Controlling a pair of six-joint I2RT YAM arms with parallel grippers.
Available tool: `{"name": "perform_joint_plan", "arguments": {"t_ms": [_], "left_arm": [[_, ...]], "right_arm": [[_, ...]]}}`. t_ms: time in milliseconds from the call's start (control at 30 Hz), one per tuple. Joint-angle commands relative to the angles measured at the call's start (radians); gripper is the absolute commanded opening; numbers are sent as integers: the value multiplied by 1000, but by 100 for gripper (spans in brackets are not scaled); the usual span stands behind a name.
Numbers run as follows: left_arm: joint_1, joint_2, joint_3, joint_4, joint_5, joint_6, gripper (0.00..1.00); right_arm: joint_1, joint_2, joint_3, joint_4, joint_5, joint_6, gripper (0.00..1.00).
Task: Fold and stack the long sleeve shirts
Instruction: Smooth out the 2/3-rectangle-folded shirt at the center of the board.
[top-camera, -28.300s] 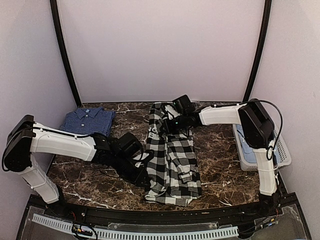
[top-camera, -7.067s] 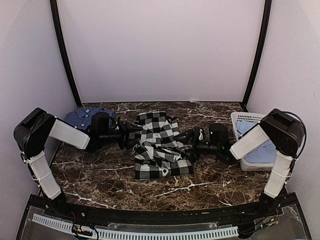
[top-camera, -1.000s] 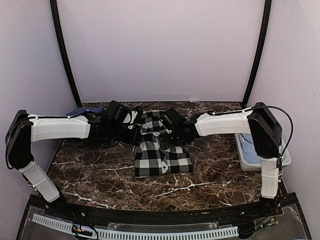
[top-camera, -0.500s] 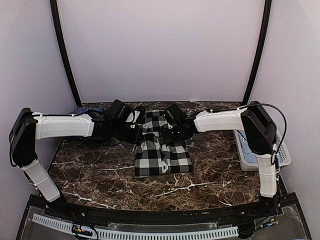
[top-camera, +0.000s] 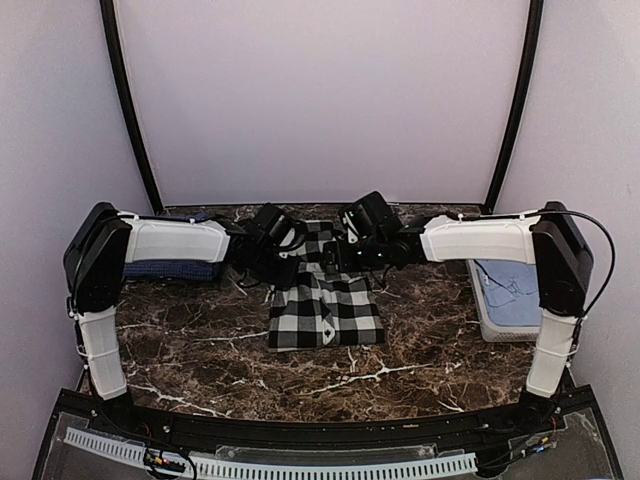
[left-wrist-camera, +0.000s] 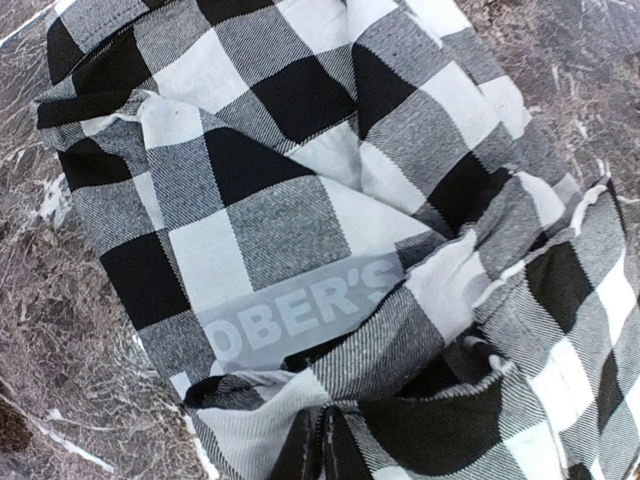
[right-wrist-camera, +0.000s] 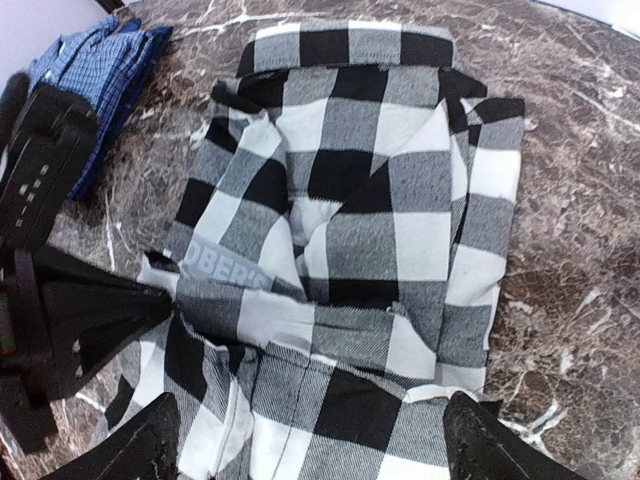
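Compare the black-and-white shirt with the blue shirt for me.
The black-and-white shirt has big bold checks; the blue shirt has a fine check. The black-and-white one lies mid-table, rumpled at its far end, pinched by the left gripper; the blue one sits apart at the left, untouched. Both are checked cloth on the marble table.

Black-and-white checked shirt (top-camera: 325, 305) folded, rumpled, at centre; dark blue shirt (top-camera: 168, 270) folded, far left

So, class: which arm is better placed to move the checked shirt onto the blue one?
Probably left. The left gripper is shut on the checked shirt, and the blue shirt lies on that side. The right gripper hangs open above the cloth.
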Motion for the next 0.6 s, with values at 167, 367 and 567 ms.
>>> {"name": "perform_joint_plan", "arguments": {"t_ms": [167, 367, 567], "left_arm": [[43, 2, 59, -134, -80, -86, 28], [63, -115, -4, -125, -78, -122, 43], [79, -203, -89, -88, 74, -168, 44]], "right_arm": [[8, -45, -157, 157, -242, 43, 68], [35, -21, -124, 161, -262, 34, 36], [56, 63, -27, 81, -227, 11, 29]]}}
